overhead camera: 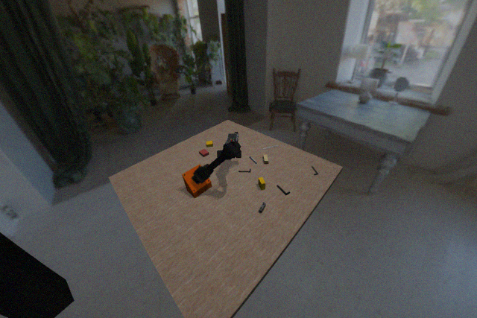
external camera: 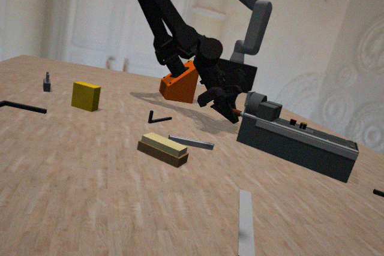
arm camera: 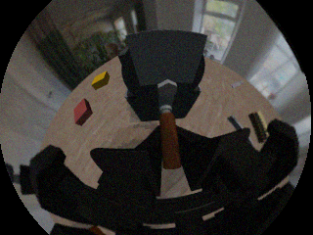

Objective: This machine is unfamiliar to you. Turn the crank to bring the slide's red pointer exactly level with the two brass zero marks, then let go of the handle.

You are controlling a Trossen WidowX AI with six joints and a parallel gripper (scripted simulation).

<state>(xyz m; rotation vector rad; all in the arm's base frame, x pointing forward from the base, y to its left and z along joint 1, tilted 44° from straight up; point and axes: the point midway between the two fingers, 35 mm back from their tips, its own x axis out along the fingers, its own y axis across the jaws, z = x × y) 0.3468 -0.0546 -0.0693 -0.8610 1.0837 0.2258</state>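
At machine's crank end, gripper (external camera: 234,113) (arm camera: 164,127) clamped on brown handle (external camera: 236,111) (arm camera: 169,139), handle between fingers.

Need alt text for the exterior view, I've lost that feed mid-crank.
The black arm's gripper is shut on the brown crank handle at the near end of a grey machine. A yellow block and a two-tone brush-like block stand apart.
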